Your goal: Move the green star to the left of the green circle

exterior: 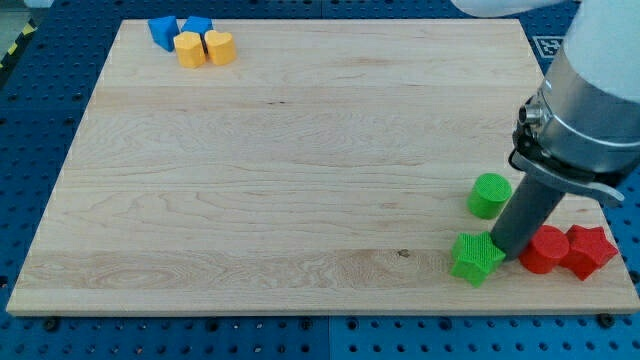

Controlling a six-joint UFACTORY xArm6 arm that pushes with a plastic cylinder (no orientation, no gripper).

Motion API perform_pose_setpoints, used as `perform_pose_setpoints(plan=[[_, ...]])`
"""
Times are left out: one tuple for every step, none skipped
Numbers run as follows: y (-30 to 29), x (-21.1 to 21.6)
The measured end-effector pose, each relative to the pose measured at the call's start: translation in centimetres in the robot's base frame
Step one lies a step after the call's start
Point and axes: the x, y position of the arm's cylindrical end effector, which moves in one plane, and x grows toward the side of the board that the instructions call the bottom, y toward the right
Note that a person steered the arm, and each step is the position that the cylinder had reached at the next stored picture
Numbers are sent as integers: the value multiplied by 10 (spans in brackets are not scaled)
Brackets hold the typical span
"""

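Contact at the board's lower right: my tip [508, 252], a bare rod gripping nothing, presses the green star's [476, 258] right side, set to shove it leftward past the green circle [489, 195] just above.

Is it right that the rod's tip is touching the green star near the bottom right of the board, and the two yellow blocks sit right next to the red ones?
Not quite. In the camera view my tip is at the green star, but the two yellow blocks sit at the view's top left beside the blue blocks, far from the red blocks.
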Motion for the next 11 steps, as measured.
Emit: perform_pose_setpoints(plan=[[12, 19], [13, 39], [-17, 37], [-32, 18], [-51, -13], [-65, -54], [-80, -93], [-100, -138], [-112, -154], [-112, -147], [-138, -146]])
